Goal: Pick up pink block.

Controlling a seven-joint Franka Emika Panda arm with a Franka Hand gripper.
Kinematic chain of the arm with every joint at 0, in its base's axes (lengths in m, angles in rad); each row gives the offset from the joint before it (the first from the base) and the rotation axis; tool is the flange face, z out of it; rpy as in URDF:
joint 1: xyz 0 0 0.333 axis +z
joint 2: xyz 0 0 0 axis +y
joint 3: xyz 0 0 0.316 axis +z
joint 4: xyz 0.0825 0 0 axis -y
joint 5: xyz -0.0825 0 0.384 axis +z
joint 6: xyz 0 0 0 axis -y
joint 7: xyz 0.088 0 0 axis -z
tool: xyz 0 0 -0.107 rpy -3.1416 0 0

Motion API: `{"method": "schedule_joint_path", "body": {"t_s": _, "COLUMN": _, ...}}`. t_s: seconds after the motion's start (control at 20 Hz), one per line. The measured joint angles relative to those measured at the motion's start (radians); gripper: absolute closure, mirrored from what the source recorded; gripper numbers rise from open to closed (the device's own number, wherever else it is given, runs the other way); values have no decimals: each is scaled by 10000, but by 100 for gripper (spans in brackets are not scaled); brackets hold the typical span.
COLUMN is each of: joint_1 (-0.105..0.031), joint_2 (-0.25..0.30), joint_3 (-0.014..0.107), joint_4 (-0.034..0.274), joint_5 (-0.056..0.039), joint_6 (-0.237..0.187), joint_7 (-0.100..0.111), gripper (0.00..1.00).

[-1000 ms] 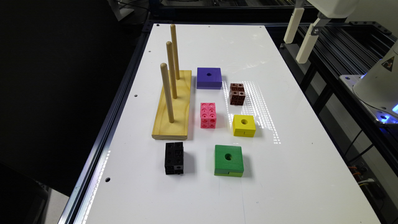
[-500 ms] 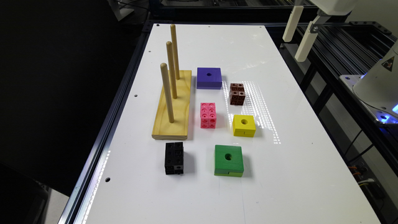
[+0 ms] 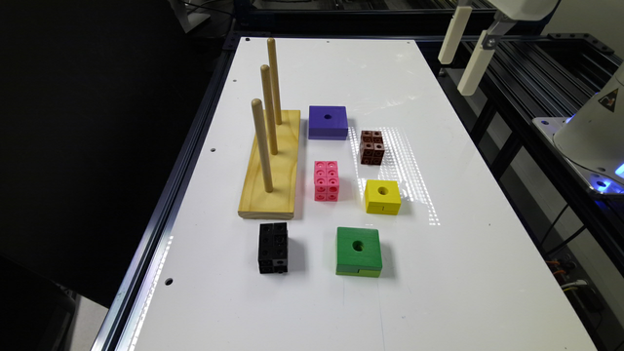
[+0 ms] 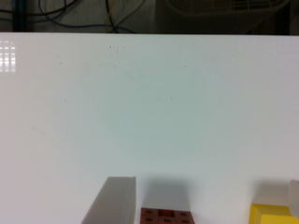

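Exterior view: pink block (image 3: 326,181) likely light, rigid, best pinched across flat sides; gripper (image 3: 465,51) spread open, empty.

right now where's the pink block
In the exterior view the pink block sits mid-table, between the wooden peg stand on that view's left and the yellow block on its right.

No legible text — only a warning triangle (image 3: 609,100).

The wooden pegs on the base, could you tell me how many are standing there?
3, upright in a row along the wooden base: near peg, middle peg, far peg. None looks hidden.
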Motion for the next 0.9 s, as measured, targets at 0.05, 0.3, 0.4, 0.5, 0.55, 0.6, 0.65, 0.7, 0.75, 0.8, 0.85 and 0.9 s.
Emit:
{"method": "schedule_joint_path", "body": {"t_s": 0.05, "joint_1": 9, "joint_2": 85, "joint_3": 4, "joint_4": 27, "joint_5": 2, "joint_6": 80, "joint_7": 2, "gripper": 0}}
{"method": "schedule_joint_path", "body": {"t_s": 0.3, "joint_1": 19, "joint_2": 727, "joint_3": 40, "joint_4": 485, "joint_5": 5, "joint_6": 335, "joint_7": 20, "gripper": 0}}
{"method": "schedule_joint_path", "body": {"t_s": 0.4, "joint_1": 20, "joint_2": 1072, "joint_3": 63, "joint_4": 802, "joint_5": 6, "joint_6": 343, "joint_7": 36, "gripper": 0}}
{"method": "schedule_joint_path", "body": {"t_s": 0.5, "joint_1": 21, "joint_2": 1431, "joint_3": 94, "joint_4": 1116, "joint_5": 6, "joint_6": 367, "joint_7": 67, "gripper": 0}}
{"method": "schedule_joint_path", "body": {"t_s": 0.55, "joint_1": 21, "joint_2": 1642, "joint_3": 116, "joint_4": 1296, "joint_5": 6, "joint_6": 397, "joint_7": 94, "gripper": 0}}
{"method": "schedule_joint_path", "body": {"t_s": 0.6, "joint_1": 21, "joint_2": 1824, "joint_3": 136, "joint_4": 1451, "joint_5": 6, "joint_6": 412, "joint_7": 124, "gripper": 0}}
{"method": "schedule_joint_path", "body": {"t_s": 0.65, "joint_1": 21, "joint_2": 2005, "joint_3": 157, "joint_4": 1601, "joint_5": 6, "joint_6": 425, "joint_7": 151, "gripper": 0}}
{"method": "schedule_joint_path", "body": {"t_s": 0.7, "joint_1": 20, "joint_2": 2181, "joint_3": 173, "joint_4": 1746, "joint_5": 6, "joint_6": 434, "joint_7": 168, "gripper": 0}}
{"method": "schedule_joint_path", "body": {"t_s": 0.75, "joint_1": 20, "joint_2": 2342, "joint_3": 182, "joint_4": 1888, "joint_5": 6, "joint_6": 436, "joint_7": 180, "gripper": 0}}
{"method": "schedule_joint_path", "body": {"t_s": 0.8, "joint_1": 20, "joint_2": 2515, "joint_3": 190, "joint_4": 2043, "joint_5": 6, "joint_6": 437, "joint_7": 189, "gripper": 0}}
{"method": "schedule_joint_path", "body": {"t_s": 0.85, "joint_1": 20, "joint_2": 2657, "joint_3": 194, "joint_4": 2172, "joint_5": 6, "joint_6": 437, "joint_7": 194, "gripper": 0}}
{"method": "schedule_joint_path", "body": {"t_s": 0.9, "joint_1": 21, "joint_2": 2801, "joint_3": 197, "joint_4": 2305, "joint_5": 6, "joint_6": 437, "joint_7": 197, "gripper": 0}}
